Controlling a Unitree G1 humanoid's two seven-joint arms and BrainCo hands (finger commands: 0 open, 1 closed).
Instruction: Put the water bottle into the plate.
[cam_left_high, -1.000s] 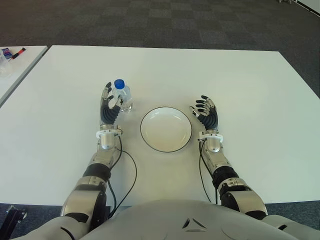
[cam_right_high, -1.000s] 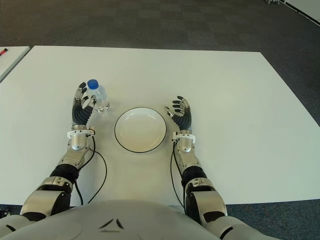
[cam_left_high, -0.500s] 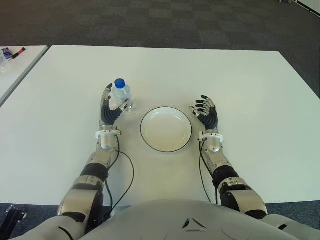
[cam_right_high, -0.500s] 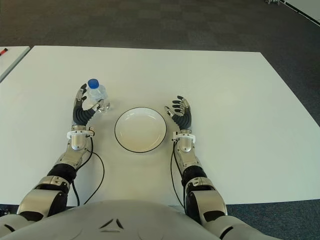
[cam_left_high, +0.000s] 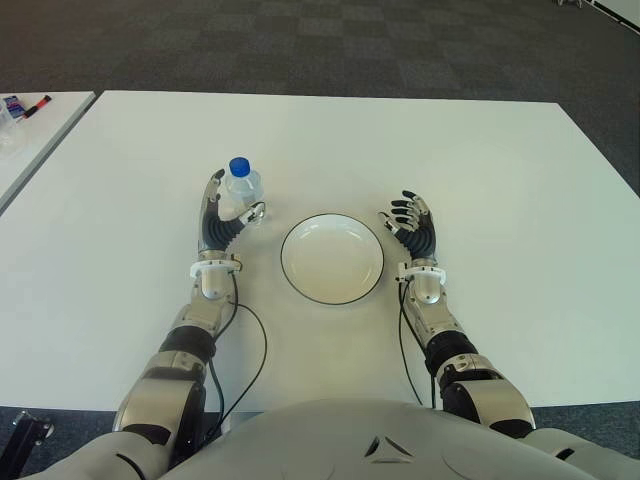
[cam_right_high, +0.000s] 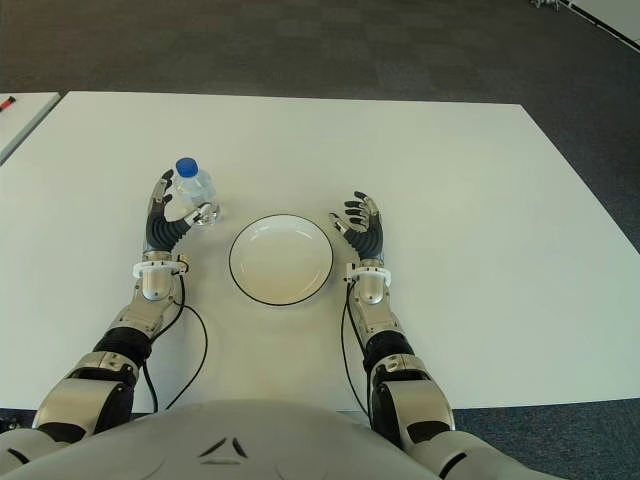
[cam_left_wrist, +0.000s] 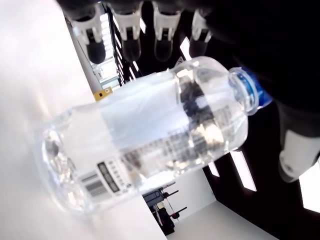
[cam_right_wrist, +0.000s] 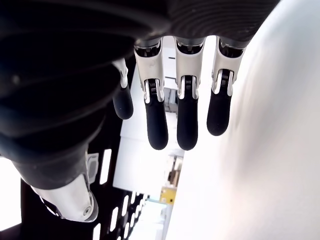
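Left hand (cam_left_high: 222, 212) grips water bottle (cam_left_high: 241, 189) beside plate (cam_left_high: 332, 259).

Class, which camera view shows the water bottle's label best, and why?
The left wrist view: the water bottle fills it, so the barcode shows. Both eye views show only its blue cap and clear body inside the left hand, left of the plate. The right wrist view lacks it.

clear water bottle (cam_left_high: 241, 193) with blue cap, white black-rimmed plate (cam_left_high: 332, 258).

An office or lab room: broad plain white desk (cam_left_high: 400, 140), dark grey checkered carpet tiles (cam_left_high: 300, 40), a second white table (cam_left_high: 30, 130) with markers (cam_left_high: 38, 105).
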